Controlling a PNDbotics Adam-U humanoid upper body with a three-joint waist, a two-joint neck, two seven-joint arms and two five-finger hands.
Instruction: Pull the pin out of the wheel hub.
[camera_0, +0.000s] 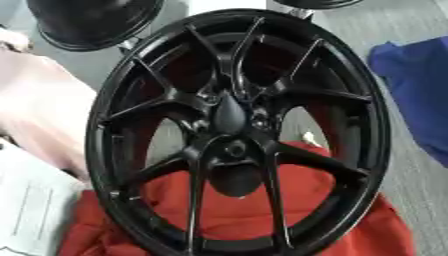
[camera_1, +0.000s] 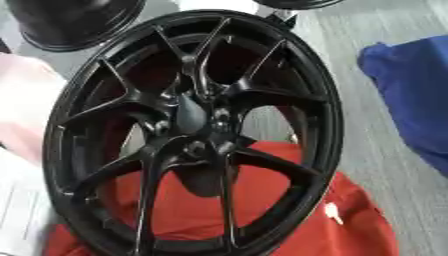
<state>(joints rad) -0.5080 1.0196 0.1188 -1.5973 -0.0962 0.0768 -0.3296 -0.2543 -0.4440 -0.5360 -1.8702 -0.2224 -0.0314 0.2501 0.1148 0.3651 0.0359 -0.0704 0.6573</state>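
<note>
a black wheel hub (camera_0: 236, 135) is lying on a red cloth (camera_0: 245, 210), its centre exposed; neither hand is seen, so their state cannot be told.

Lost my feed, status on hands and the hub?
Neither hand in view. Black wheel flat on red cloth, hub facing camera. Pin not discernible. Nothing blocking.

Below us we see a grey floor (camera_0: 411, 200) with a fine ribbed grain. A red cloth (camera_1: 350, 220) lies spread on it near the bottom, and a blue cloth (camera_1: 411, 95) sits at the right edge. White paper (camera_0: 31, 205) shows at the lower left.
</note>
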